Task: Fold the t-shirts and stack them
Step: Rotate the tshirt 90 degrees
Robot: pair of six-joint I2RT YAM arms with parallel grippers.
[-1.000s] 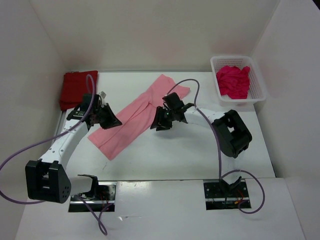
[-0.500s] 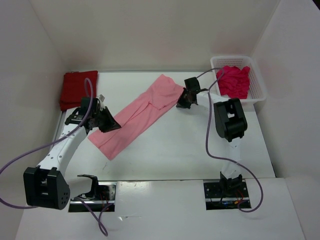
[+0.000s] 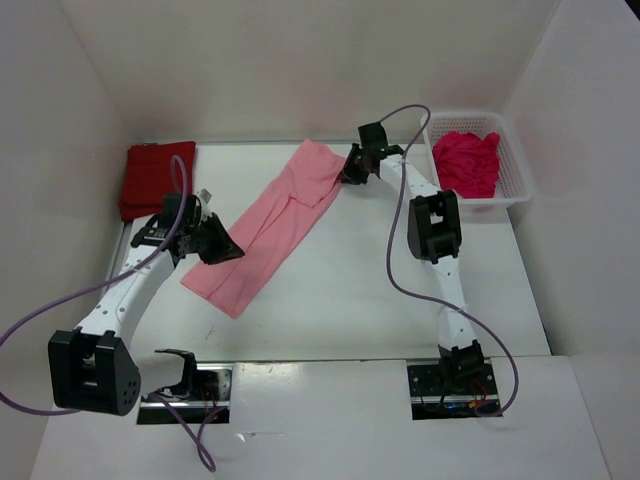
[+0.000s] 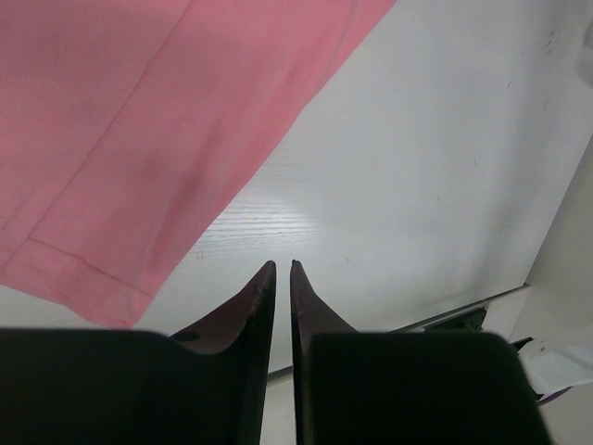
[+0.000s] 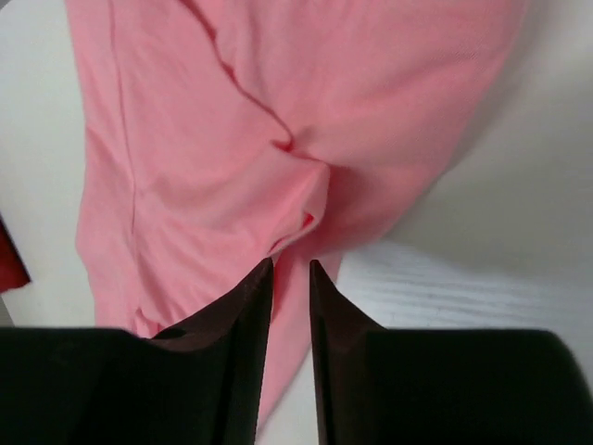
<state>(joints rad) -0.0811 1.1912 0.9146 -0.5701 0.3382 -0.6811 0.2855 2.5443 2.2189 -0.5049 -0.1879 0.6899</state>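
The light pink t-shirt [image 3: 270, 225] lies as a long diagonal strip across the table. My left gripper [image 3: 222, 248] hovers by its near left end. In the left wrist view its jaws [image 4: 283, 264] stand a slit apart over bare table with nothing between them, and the pink cloth [image 4: 139, 120] is up and to the left. My right gripper [image 3: 347, 175] is at the strip's far right end, open. A raised fold of pink cloth [image 5: 213, 120] sits just ahead of its tips [image 5: 289, 264]. The dark red t-shirt [image 3: 152, 175] lies folded at the back left. The crimson t-shirt [image 3: 465, 163] is bunched in the basket.
A white lattice basket [image 3: 520, 175] stands at the back right, close to the right wall. White walls enclose the table on the left, back and right. Purple cables loop from both arms over the table.
My right gripper swung from the shirt's middle to its far right end. The sleeve that stuck out there now lies tucked in, so the strip is narrower. The left gripper barely moved.
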